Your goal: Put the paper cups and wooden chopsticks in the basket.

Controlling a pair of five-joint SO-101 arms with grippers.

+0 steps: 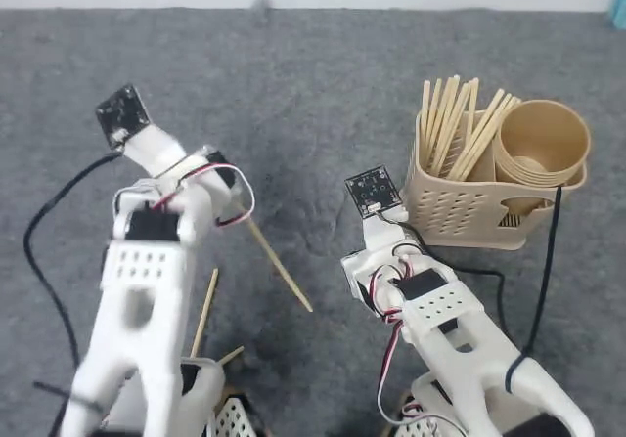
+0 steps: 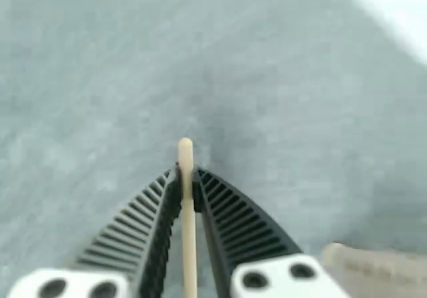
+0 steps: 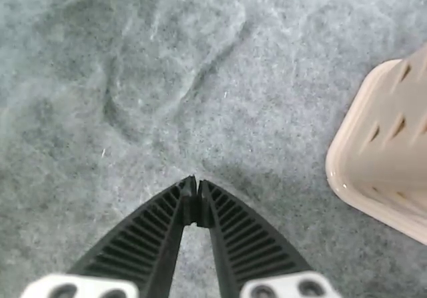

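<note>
My left gripper (image 2: pixel 187 173) is shut on a wooden chopstick (image 2: pixel 186 198) that lies lengthwise between the jaws, its tip poking past the fingertips, above the grey mat. In the high view a chopstick (image 1: pixel 280 266) slants out from under the left arm. The beige basket (image 1: pixel 460 217) stands at the right and holds several chopsticks (image 1: pixel 455 124) and stacked paper cups (image 1: pixel 541 144). My right gripper (image 3: pixel 197 183) is shut on nothing, low over the mat, with a corner of the basket (image 3: pixel 377 171) just beside it.
Two more chopsticks lie on the mat beside the left arm's base, a long one (image 1: pixel 203 312) and a short bit (image 1: pixel 232 356). A black cable (image 1: pixel 546 261) hangs in front of the basket. Grey mat (image 1: pixel 313 95) spreads out behind both arms.
</note>
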